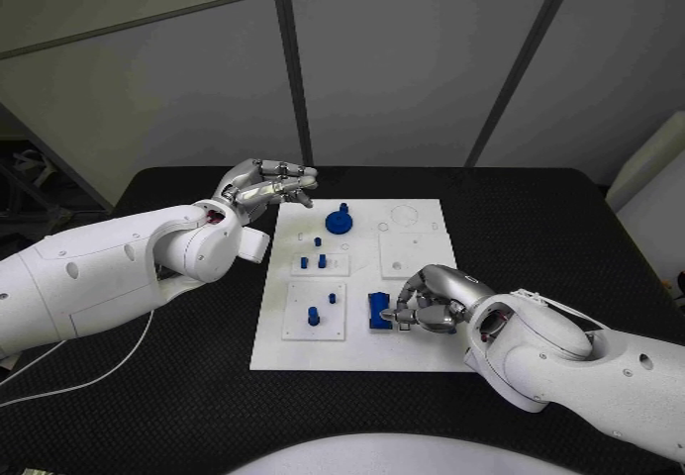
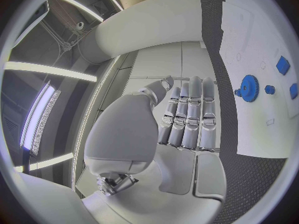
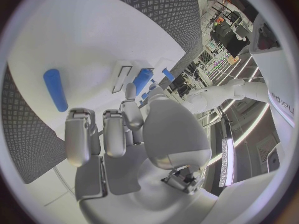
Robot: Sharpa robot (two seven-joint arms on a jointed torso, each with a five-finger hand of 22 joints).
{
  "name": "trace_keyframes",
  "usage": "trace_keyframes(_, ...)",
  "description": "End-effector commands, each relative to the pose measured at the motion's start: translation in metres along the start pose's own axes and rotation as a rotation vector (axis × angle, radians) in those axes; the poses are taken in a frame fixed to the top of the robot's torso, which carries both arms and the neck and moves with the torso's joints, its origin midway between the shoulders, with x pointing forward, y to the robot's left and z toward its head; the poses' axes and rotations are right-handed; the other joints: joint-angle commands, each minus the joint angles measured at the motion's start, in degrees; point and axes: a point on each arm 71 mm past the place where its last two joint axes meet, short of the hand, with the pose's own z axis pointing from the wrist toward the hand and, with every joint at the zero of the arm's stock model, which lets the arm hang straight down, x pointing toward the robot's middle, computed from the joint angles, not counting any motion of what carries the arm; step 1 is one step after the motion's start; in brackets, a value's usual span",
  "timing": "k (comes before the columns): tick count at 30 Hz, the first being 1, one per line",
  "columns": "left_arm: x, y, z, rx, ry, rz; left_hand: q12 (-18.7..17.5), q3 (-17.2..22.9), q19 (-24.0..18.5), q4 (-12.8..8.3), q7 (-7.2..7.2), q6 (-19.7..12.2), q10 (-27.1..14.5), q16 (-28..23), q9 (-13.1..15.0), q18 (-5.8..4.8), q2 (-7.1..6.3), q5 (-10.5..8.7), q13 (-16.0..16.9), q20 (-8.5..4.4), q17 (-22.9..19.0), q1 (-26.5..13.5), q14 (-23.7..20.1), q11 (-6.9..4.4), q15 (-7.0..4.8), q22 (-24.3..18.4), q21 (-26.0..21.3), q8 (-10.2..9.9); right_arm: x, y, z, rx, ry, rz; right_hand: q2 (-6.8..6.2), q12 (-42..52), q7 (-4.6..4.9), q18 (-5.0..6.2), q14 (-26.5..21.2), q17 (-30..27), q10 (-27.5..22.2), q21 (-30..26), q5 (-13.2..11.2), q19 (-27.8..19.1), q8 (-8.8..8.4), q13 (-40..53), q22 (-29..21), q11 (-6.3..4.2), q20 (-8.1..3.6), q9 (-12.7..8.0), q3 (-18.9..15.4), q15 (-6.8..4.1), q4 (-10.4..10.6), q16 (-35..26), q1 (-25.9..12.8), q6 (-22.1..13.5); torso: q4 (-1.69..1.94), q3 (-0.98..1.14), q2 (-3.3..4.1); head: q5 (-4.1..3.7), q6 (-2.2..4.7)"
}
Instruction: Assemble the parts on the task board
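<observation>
The task seems to be only partly done. On the white board [image 1: 417, 346], which lies flat in the middle of the black surface [image 1: 171, 396], a round blue gear [image 1: 340, 221] is already seated near the far edge, and several small blue pegs [image 1: 322, 261] are standing upright in two raised white plates on the left half. A short blue peg [image 1: 313, 316] is seen in the nearer plate. On the right half, a circle outline and a square white plate look still unfilled, so more pieces are probably left to be placed.

The right hand [image 1: 429, 300] is at the near right part of the board, with its fingertips at a blue rectangular block [image 1: 378, 310]; the block appears to be resting on the board, not held. In the right wrist view a blue rod [image 3: 55, 89] is seen lying loose on the board.

The left hand [image 1: 265, 186] hovers at the far left corner of the board, its fingers half curled, and nothing is held in it.

The board looks smooth and matt, like plastic. The surface has a woven, ribbed texture. The blue pieces look hard, and the gear has fine teeth on its rim.
</observation>
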Motion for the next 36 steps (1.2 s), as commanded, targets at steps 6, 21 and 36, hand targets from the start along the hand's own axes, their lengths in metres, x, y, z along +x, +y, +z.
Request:
trace_keyframes(6, 0.001, -0.001, 0.000, 0.002, 0.013, -0.006, 0.38, -0.26, -0.02, 0.01, 0.14, -0.05, -0.40, -0.27, -0.01, -0.65, 0.67, 0.39, -0.06, 0.33, -0.05, -0.09, 0.13, -0.12, 0.22, -0.05, -0.35, -0.01, 0.002, 0.005, 0.004, -0.021, 0.016, -0.012, -0.10, 0.43, -0.32, -0.98, 3.77, 3.27, 0.58, 0.33, -0.17, 2.52, -0.22, 0.33, 11.27, 0.05, -0.43, 0.23, -0.53, -0.55, -0.47, -0.04, 1.89, 0.22, 0.00, -0.01, -0.04, 0.15, -0.21)
trace_keyframes(21, 0.001, -0.001, 0.000, 0.001, 0.012, -0.006, 0.41, -0.27, -0.01, 0.06, 0.14, -0.06, -0.42, -0.28, -0.01, -0.65, 0.75, 0.39, -0.06, 0.34, -0.07, -0.14, 0.14, -0.11, 0.22, -0.08, -0.39, 0.01, -0.003, 0.002, 0.002, -0.040, -0.038, 0.009, -0.02, 0.73, -0.41, -0.95, 3.76, 3.27, 0.76, 0.24, -1.25, 2.44, -0.27, 0.82, 11.22, -0.06, -0.51, 0.61, -0.92, -0.63, -2.51, -0.07, 6.20, 0.30, -0.11, 0.03, -0.12, -0.06, -0.13)
trace_keyframes(36, 0.001, -0.001, -0.001, 0.003, 0.011, -0.006, 0.46, -0.31, 0.01, 0.07, 0.14, -0.09, -0.48, -0.30, -0.01, -0.64, 0.82, 0.37, -0.06, 0.34, -0.10, -0.15, 0.14, -0.11, 0.22, -0.13, -0.44, 0.03, -0.041, -0.049, -0.023, 0.028, -0.072, 0.092, 3.05, -3.10, 1.15, -0.77, 3.68, 2.99, -1.05, -0.34, 2.26, 1.90, -7.10, -1.64, 10.70, 1.11, 0.26, -4.37, -0.18, 0.31, -2.54, -0.31, 10.21, -0.82, -0.26, -0.09, -0.13, -1.19, 0.40)
